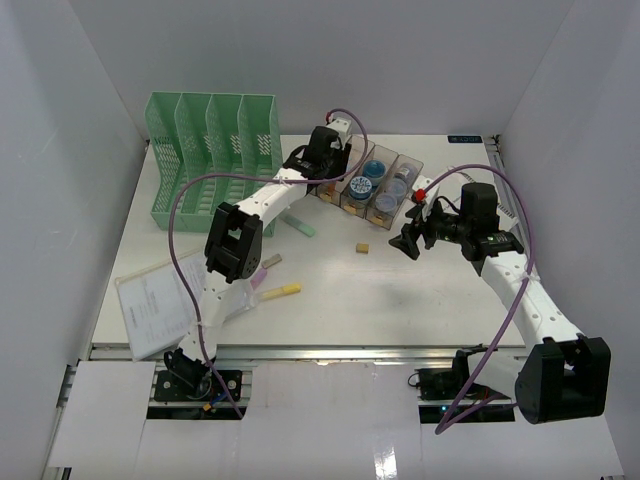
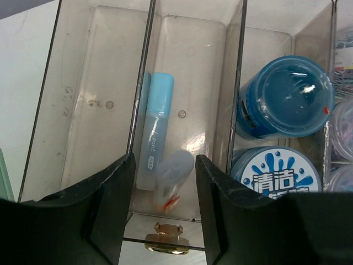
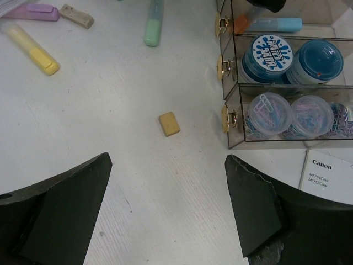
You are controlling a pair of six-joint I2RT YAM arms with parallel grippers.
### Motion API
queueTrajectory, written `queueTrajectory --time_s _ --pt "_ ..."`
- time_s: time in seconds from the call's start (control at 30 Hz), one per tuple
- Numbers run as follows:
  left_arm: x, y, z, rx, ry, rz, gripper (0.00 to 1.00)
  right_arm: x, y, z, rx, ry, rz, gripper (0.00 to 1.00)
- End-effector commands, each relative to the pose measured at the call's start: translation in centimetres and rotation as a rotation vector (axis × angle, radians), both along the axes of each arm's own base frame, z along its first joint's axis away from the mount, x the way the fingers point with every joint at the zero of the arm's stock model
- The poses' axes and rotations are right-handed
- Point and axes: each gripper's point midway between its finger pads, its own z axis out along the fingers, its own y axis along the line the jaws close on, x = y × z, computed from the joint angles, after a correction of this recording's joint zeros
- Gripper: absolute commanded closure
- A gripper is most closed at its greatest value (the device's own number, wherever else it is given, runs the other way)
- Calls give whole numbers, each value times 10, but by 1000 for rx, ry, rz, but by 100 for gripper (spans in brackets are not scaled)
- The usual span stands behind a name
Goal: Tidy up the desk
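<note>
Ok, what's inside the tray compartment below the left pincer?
A light blue marker and a clear-capped orange-tipped item beside it. The left pincer hides the near corners of the compartment.

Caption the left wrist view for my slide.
Open left gripper over a clear tray compartment holding a light-blue pen, blue tubs alongside.

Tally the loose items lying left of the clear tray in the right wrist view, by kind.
Highlighters: 3 (yellow highlighter, green highlighter, purple highlighter, which is partly cut off by the frame edge)
Small blocks, likely erasers: 2 (tan block, grey block)
Total: 5
</note>
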Motion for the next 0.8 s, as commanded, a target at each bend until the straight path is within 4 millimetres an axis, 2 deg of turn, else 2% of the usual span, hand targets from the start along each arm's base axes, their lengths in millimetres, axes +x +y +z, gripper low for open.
queueTrajectory --time_s 0.0,0.07,0.13,0.2,0.23,0.27,0.3,0.4,0.43,0.47,0.53,0.57,0.6,0.67,0.77 --pt "-1 -6 49 -46 -71 -25 32 3 -3 -4 -11 -21 -6 10" --pt "-5 -10 61 -69 -78 -45 19 3 -2 -7 -13 -16 -3 10" --pt "-9 -14 80 -102 -91 -68 11 3 -2 -10 -19 -13 11 10" --pt "-15 -16 100 -133 -107 -85 9 -1 1 -14 -24 -18 54 10" --pt "-18 -15 103 -140 -104 -89 9 -10 7 -17 -6 2 112 10" --pt "-22 -14 116 -153 -115 -95 9 -21 14 -18 15 13 181 10" --pt "-29 -13 130 -168 -126 -108 9 -30 18 -18 32 12 236 10" --pt "-56 -6 155 -193 -129 -155 9 -50 27 -21 76 -8 360 10" --pt "-70 0 160 -190 -123 -174 9 -55 29 -23 85 -15 382 10" --pt "-80 5 144 -164 -90 -183 8 -61 31 -27 98 -20 407 10" --pt "-108 21 160 -161 -109 -204 6 -78 36 -41 132 -16 487 10" --pt "-123 31 141 -133 -76 -206 5 -84 40 -45 134 -11 519 10" --pt "-140 44 137 -120 -75 -205 4 -90 46 -50 117 -6 555 10" --pt "-176 72 157 -126 -144 -195 2 -102 63 -62 34 5 640 10" --pt "-224 104 152 -152 -168 -174 2 -102 91 -65 -41 -11 712 7"
